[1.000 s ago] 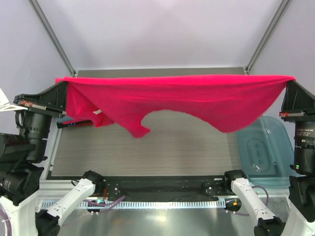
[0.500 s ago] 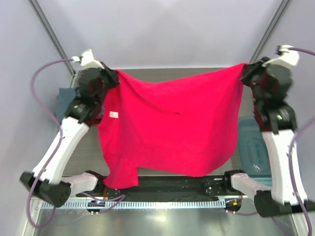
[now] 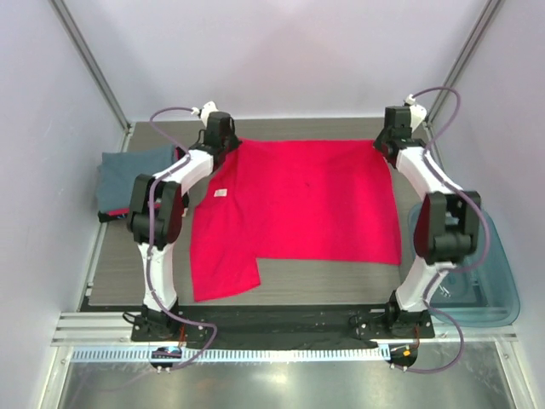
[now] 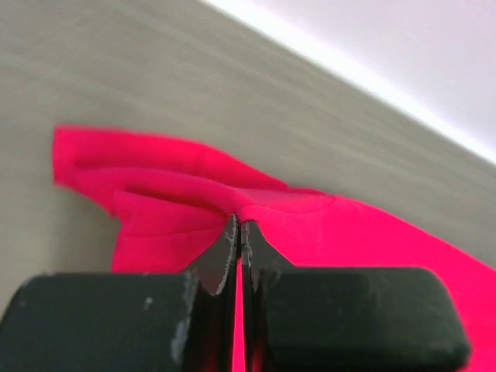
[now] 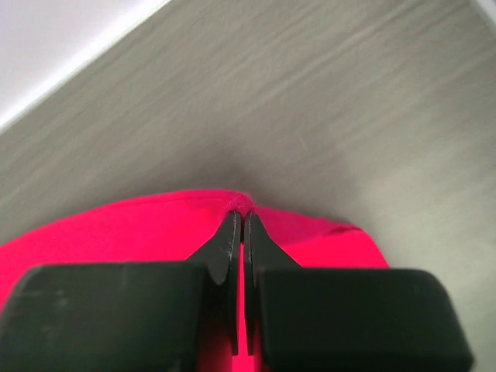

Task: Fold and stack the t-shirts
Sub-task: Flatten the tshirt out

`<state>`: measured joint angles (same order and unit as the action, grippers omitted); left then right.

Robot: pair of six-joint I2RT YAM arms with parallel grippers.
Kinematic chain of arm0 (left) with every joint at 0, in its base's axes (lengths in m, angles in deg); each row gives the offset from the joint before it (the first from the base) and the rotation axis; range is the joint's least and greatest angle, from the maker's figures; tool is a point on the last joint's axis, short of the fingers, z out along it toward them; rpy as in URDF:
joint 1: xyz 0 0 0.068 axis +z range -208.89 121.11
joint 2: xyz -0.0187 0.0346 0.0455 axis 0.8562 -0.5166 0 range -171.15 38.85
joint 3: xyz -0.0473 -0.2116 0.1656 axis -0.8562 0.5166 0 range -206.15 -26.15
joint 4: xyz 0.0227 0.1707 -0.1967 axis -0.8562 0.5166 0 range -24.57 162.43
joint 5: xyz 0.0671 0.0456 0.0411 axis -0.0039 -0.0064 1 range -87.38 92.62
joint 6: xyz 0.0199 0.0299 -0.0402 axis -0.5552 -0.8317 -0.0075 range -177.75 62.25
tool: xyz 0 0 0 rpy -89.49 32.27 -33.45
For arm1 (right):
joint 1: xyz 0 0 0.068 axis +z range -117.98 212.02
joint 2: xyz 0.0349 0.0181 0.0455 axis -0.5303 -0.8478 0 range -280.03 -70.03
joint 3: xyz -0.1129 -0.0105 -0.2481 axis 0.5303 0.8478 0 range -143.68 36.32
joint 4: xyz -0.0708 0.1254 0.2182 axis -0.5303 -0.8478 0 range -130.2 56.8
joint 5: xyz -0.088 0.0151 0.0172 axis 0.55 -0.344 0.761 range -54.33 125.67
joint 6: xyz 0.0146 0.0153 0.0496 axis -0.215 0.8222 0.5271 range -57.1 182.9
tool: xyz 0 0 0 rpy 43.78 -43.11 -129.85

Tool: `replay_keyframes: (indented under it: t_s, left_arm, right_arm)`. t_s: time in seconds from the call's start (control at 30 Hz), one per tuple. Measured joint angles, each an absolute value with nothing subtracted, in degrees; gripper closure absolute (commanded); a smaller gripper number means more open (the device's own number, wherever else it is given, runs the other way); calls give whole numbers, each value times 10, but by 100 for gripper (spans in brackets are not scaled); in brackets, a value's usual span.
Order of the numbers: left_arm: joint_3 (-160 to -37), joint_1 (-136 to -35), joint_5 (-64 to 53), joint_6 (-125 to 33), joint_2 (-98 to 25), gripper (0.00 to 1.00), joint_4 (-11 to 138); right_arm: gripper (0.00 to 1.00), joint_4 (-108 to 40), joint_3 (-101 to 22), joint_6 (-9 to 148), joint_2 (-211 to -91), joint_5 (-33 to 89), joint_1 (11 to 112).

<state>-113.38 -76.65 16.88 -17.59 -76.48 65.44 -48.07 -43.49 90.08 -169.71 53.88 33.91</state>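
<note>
Two robot arms reach across the tabletop (image 3: 324, 277) to its far edge. A bright red-pink t-shirt (image 3: 298, 204) lies spread flat there on the wood-grain surface, with one sleeve pointing back toward the arms' bases at the near left. The left gripper (image 4: 239, 232) is pinched tight on the shirt's far left corner, the cloth bunched into a small ridge between its closed jaws. The right gripper (image 5: 239, 221) is likewise clamped on the far right corner, a fold of red cloth rising at its tips. A small white label (image 3: 220, 193) shows on the shirt near its left side. A folded slate blue-grey t-shirt (image 3: 128, 170) rests at the tabletop's left edge, near the red one; the left arm hides whether they touch. A translucent teal tub (image 3: 490, 281) sits off the tabletop's right side.
</note>
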Motion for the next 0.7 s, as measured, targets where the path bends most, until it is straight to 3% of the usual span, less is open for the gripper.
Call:
replay_keyframes:
  t_s: [0.03,0.07,0.1,0.13,0.17,0.2,0.37,0.57,0.7]
  left_arm:
    - [-1169,-761,158,-174,-802,95,654]
    - [-1201,-755,149,-174,-833,81,651]
    - [-1228,-750,141,-173,-856,37,651]
    - [-1255,-744,132,-173,-879,13,648]
    - [-1279,-737,125,-165,-898,1,649]
    - [-1298,-731,120,-160,-910,1,651]
    - [-1338,-707,112,-153,-912,0,670]
    - [-1318,-709,120,-161,-827,1,771]
    - [-1220,-711,129,-162,-694,0,792]
  right_arm:
    - [99,-473,-457,906,-1733,539,337]
    - [99,-465,-478,910,-1766,537,326]
    - [93,-454,-500,914,-1795,537,321]
    - [32,-453,-528,917,-1826,534,316]
    - [11,-451,-559,922,-1855,530,312]
    - [1,-454,-592,921,-1882,529,309]
    - [0,-457,-658,919,-1911,525,301]
    - [0,-458,-563,944,-1799,527,302]
    - [0,-484,-507,993,-1708,468,285]
